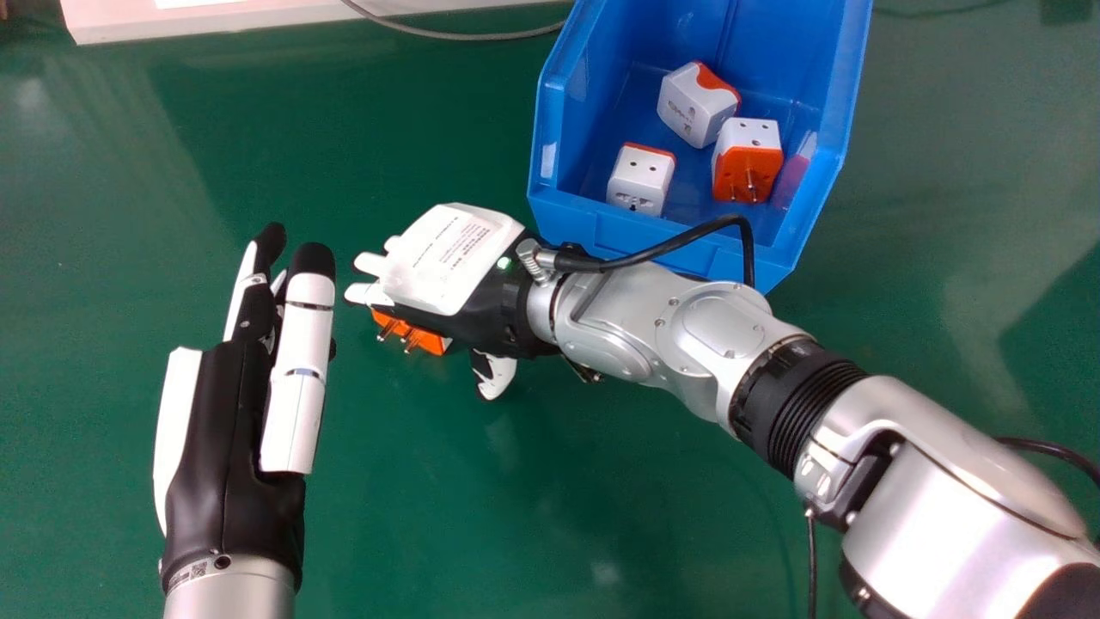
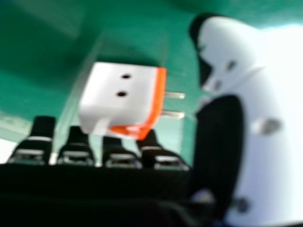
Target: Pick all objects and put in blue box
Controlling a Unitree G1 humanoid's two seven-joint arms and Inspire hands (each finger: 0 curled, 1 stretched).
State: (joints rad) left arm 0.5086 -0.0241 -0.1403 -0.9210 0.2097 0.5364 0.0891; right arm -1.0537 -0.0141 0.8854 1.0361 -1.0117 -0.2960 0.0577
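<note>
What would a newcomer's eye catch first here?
Likely the blue box, upper right of centre in the head view, three adapters inside. Then the right hand, left of centre, partly covering a fourth adapter whose metal pins poke out. The left hand, fingers straight, is at lower left.

Box [image 1: 601,225]: smooth plastic, slight gloss. Adapters [image 1: 642,179]: smooth plastic bodies; pins [image 2: 173,114] of shiny metal. Tabletop [image 1: 412,516]: smooth, faintly glossy. Right forearm [image 1: 636,318]: satin metallic finish. Left hand [image 1: 228,438]: smooth, plastic-looking, with satin black surfaces.
</note>
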